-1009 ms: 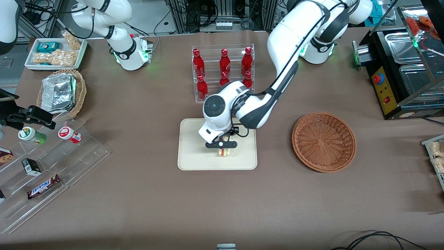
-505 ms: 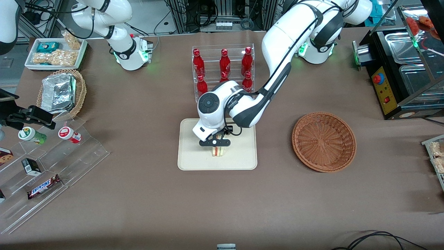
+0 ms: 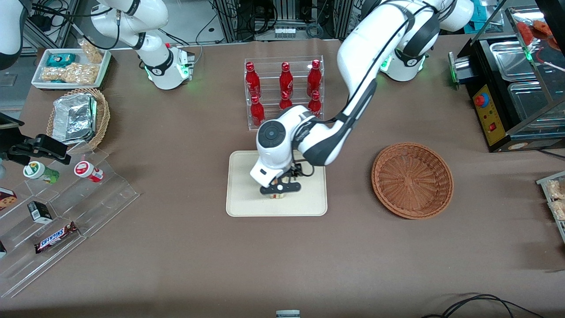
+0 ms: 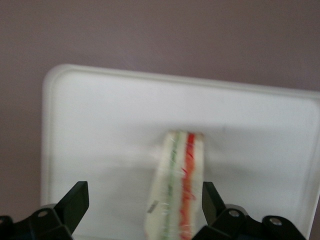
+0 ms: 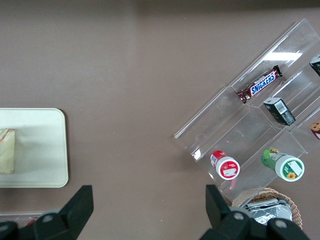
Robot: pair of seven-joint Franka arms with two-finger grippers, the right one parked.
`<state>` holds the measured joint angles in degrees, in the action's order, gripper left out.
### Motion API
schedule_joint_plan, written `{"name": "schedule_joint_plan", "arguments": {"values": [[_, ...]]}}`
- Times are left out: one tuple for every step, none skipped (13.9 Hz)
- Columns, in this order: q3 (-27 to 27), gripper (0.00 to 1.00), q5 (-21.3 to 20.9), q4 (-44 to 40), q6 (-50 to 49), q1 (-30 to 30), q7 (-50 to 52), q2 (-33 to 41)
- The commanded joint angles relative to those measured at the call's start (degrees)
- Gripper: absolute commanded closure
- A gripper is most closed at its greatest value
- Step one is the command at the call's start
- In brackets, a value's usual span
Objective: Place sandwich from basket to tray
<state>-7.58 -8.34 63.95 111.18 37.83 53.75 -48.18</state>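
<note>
- We see the pincer [image 3: 280, 190] well above the tray [image 3: 242, 201], near the tray's middle, with the arm's white wrist just above it at about 12 o'clock.
- In the wrist view, the pincer [image 4: 142, 210] stands released: its two fingers [image 4: 75, 205] are spread wide, one well apart from the sandwich [image 4: 177, 187] and the other close beside it, neither pressing it.
- The sandwich lies on the tray [image 4: 100, 125], its green and red filling stripes facing up between pale bread layers.
- From the front, only a small pale edge of the sandwich [image 3: 278, 195] shows under the pincer.
- The right wrist view catches the sandwich [image 5: 7, 150] flat on the tray [image 5: 45, 150] as well.
- The basket [image 3: 412, 179] sits on the brown worktop [image 3: 176, 256] at 3 o'clock from the tray, toward the working arm's end, well apart from it; we see nothing in it.
- A clear rack of red bottles [image 3: 284, 84] stands at 12 o'clock from the tray, farther from the front camera.
</note>
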Motion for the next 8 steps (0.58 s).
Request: {"name": "schedule_joint_plan", "arguments": {"values": [[-1.3,0.0,3.2,2.1,-9.2,-7.7,-4.6,11.3],[-1.3,0.0,6.2,3.2,-13.7,-10.2,-11.5,14.3],[-1.3,0.0,8.9,4.5,-18.1,-12.8,-18.1,17.3],[-1.1,0.0,10.8,6.7,-21.8,-15.7,-23.0,20.9],[-1.1,0.0,11.4,9.1,-23.9,-18.9,-26.0,24.3],[-1.1,0.0,11.5,11.3,-26.2,-22.2,-28.6,27.5],[-1.1,0.0,10.9,13.1,-30.0,-24.5,-31.5,30.2],[-0.9,0.0,10.4,14.5,-33.3,-27.0,-34.7,32.1]]}}
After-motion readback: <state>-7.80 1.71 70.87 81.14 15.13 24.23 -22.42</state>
